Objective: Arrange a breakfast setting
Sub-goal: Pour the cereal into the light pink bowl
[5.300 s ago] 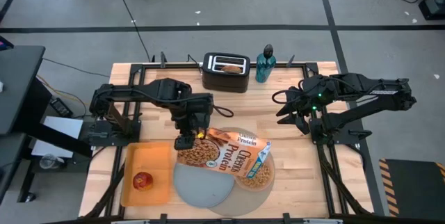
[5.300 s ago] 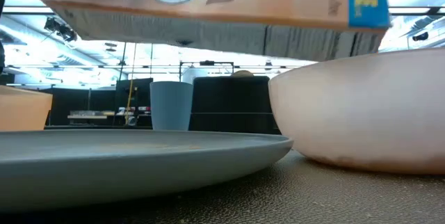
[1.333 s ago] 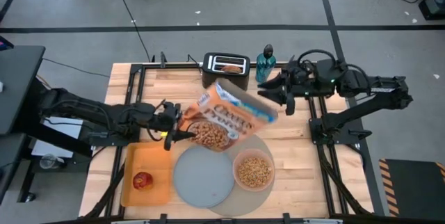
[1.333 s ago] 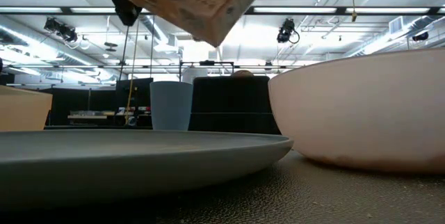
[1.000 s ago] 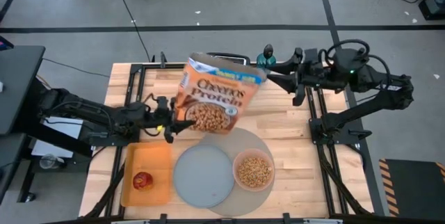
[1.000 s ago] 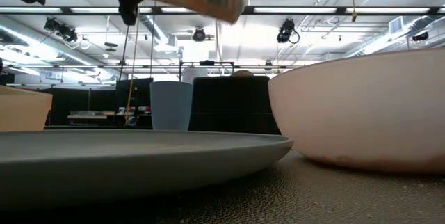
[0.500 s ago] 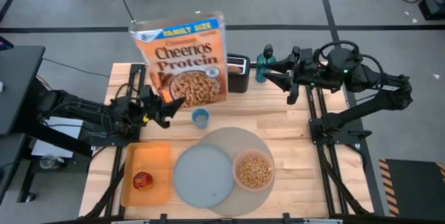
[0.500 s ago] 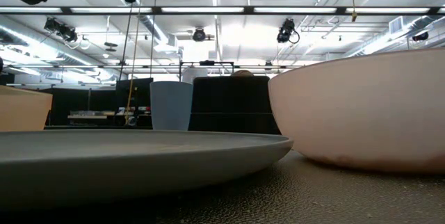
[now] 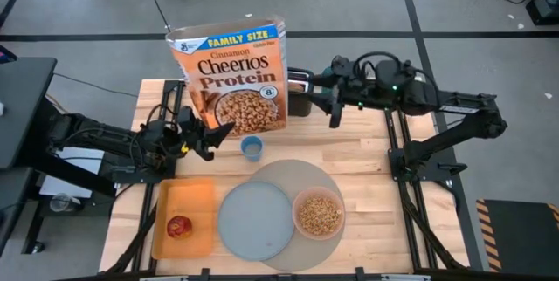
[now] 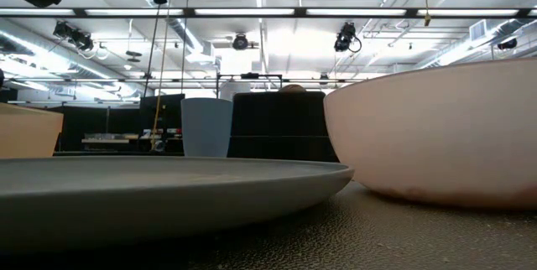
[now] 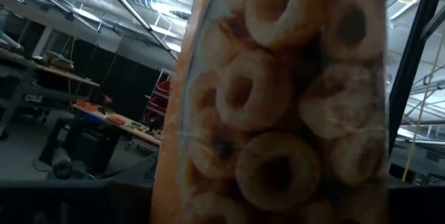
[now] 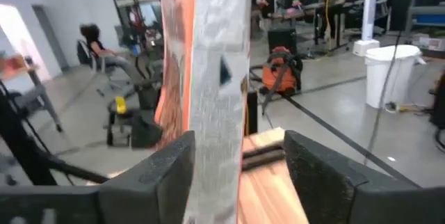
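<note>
High view: a wooden bench (image 9: pixel 367 150) carries a large round grey mat (image 9: pixel 301 183) at its near edge, and on the mat lie a flat blue-grey plate (image 9: pixel 253 220) and, touching it, a smaller pink bowl (image 9: pixel 319 215) filled with brown cereal (image 9: pixel 320 214). An orange rectangular tray (image 9: pixel 196 207) at the near left corner holds one red apple (image 9: pixel 179 226). A tall cardboard cereal box (image 9: pixel 231 76) stands upright over the far left part, hiding most of the black toaster (image 9: pixel 300 93); the left gripper (image 9: pixel 210 137) pinches its lower corner. The right gripper (image 12: pixel 236 175), fingers spread, is still short of the box's narrow edge. A small blue cup (image 9: pixel 251 147) stands between box and mat.
</note>
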`<state>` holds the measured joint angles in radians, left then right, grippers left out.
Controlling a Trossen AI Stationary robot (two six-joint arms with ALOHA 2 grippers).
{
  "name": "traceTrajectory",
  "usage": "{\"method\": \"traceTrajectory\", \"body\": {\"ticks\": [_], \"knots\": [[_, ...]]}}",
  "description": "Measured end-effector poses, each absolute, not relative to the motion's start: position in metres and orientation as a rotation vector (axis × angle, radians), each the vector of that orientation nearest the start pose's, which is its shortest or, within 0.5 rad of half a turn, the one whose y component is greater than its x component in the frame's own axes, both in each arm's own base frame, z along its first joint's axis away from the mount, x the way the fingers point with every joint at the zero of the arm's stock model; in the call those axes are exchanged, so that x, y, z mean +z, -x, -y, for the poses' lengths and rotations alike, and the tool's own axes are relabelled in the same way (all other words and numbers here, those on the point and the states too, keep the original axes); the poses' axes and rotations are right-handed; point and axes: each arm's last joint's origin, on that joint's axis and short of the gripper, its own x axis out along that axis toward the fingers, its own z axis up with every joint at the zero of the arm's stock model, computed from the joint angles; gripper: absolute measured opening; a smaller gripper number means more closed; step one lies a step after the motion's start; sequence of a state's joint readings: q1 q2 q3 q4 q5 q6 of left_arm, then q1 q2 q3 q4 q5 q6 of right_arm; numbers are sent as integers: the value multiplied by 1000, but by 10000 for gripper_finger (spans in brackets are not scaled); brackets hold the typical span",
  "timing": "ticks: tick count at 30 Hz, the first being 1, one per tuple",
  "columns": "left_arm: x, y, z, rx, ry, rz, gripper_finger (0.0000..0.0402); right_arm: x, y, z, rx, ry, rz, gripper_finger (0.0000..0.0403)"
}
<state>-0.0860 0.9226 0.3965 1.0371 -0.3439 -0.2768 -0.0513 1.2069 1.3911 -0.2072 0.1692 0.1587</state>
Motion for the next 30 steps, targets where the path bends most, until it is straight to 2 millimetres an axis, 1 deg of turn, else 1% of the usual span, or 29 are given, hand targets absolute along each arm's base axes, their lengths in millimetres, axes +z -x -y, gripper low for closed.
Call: {"method": "traceTrajectory", "body": {"ticks": [3,7,9,13,17,20,23,27,30], "knots": [[289,-186,6,182,379,533,210,452,-260,27,-160,-176,33,253],[289,-186,6,176,376,529,210,445,-275,37,-148,-179,27,281],[288,-186,7,172,374,520,210,442,-283,42,-108,-185,43,292],[290,-185,6,174,381,537,210,440,-295,48,-9,-252,86,303],[289,-186,6,183,378,530,210,436,-302,50,20,-270,80,304],[290,-185,6,183,392,539,210,438,-301,52,32,-267,92,304],[292,-184,6,195,391,567,210,443,-290,54,23,-261,85,304],[295,-183,5,219,395,589,210,455,-272,55,17,-245,130,304],[293,-184,5,225,360,568,210,460,-267,55,-13,-198,158,304]]}}
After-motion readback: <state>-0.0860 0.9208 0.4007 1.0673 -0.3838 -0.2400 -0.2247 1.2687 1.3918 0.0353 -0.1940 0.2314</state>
